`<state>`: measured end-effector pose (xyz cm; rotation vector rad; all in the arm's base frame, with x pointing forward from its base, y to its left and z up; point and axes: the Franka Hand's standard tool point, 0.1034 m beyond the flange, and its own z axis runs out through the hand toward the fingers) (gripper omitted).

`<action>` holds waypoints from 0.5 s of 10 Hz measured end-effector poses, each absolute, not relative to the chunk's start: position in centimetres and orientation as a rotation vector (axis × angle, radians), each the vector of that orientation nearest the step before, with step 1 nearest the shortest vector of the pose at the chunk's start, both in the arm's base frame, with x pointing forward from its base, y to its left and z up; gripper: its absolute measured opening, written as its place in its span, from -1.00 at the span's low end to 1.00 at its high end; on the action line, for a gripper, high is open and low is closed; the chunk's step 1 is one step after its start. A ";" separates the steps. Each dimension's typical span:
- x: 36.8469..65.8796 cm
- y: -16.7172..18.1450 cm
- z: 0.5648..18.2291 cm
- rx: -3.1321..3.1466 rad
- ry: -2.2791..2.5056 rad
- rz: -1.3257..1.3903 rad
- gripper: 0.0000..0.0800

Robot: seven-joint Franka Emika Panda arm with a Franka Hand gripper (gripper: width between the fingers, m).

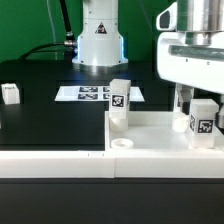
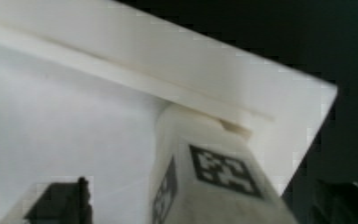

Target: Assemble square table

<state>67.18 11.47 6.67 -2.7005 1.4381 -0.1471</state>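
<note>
Gripper [image 1: 200, 105] fingertips partly behind the leg [image 1: 204, 122]; table top [image 1: 60, 160] beyond frame edges.

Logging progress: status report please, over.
Gripper straddles a leg at table top's corner, grip unclear. Another leg stands upright on top. Third leg lies aside; nothing blocking.

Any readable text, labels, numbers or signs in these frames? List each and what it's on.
No readable words or numbers anywhere.
Tags on the marker board, the middle leg and the leg at the exterior view's right: black-and-white patterns only, no text.
Dark mark on the robot base: too blurred to read.
</note>
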 end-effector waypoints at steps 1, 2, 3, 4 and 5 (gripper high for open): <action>67.2 11.3 6.7 -2.722 1.401 -0.149 0.60; 67.2 11.3 6.7 -2.774 1.305 -0.154 0.62; 67.2 11.2 6.7 -2.824 1.201 -0.158 0.62; 67.2 11.2 6.7 -2.910 1.023 -0.168 0.62; 67.4 11.1 7.1 -3.032 0.720 -0.193 0.62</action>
